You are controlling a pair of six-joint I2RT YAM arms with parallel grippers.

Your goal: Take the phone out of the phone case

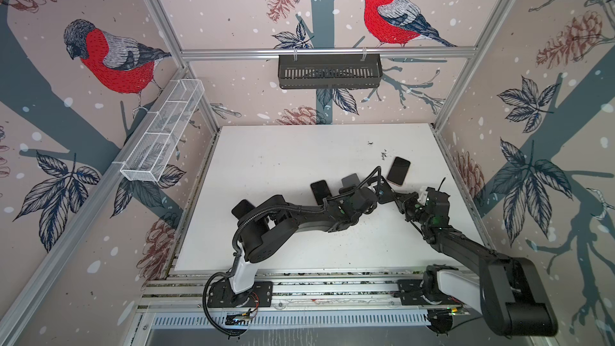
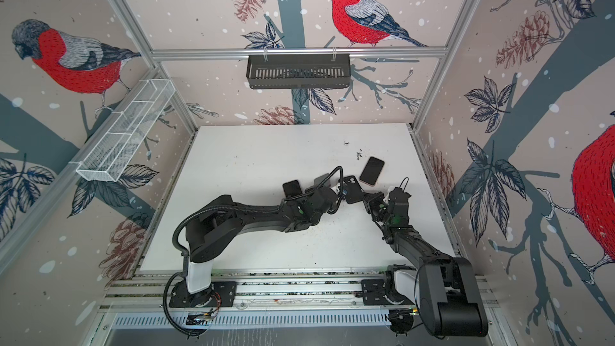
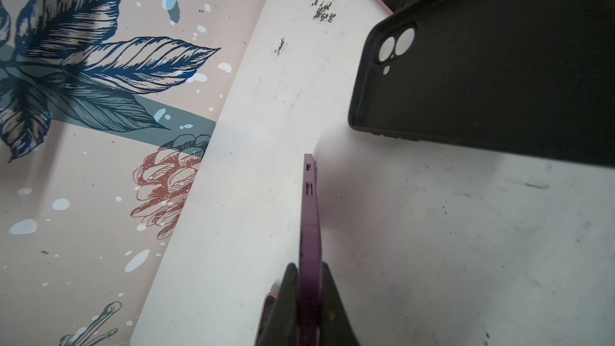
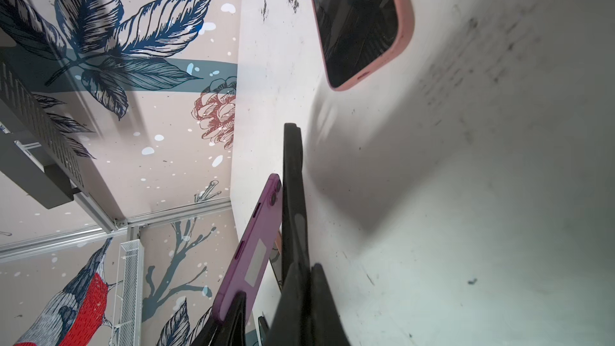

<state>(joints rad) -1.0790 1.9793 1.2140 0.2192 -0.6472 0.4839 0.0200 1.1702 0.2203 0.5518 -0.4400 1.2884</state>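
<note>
The purple phone (image 3: 311,221) shows edge-on in the left wrist view, with my left gripper (image 3: 307,266) shut on its lower end. The black phone case (image 3: 499,78) hangs beside it, and the white table shows through its camera holes. In the right wrist view my right gripper (image 4: 305,266) is shut on the case (image 4: 293,178), seen edge-on. The phone (image 4: 253,247) leans away from the case, with a gap between them. In a top view both grippers meet at the case (image 2: 352,191) above the table's right middle.
A phone in a pink case (image 1: 398,170) lies screen-up just beyond the grippers. Two more dark phones (image 1: 320,191) (image 1: 351,179) lie behind my left forearm, and another (image 1: 243,209) by its elbow. A black basket (image 1: 329,71) and a white wire basket (image 1: 163,138) hang on the walls.
</note>
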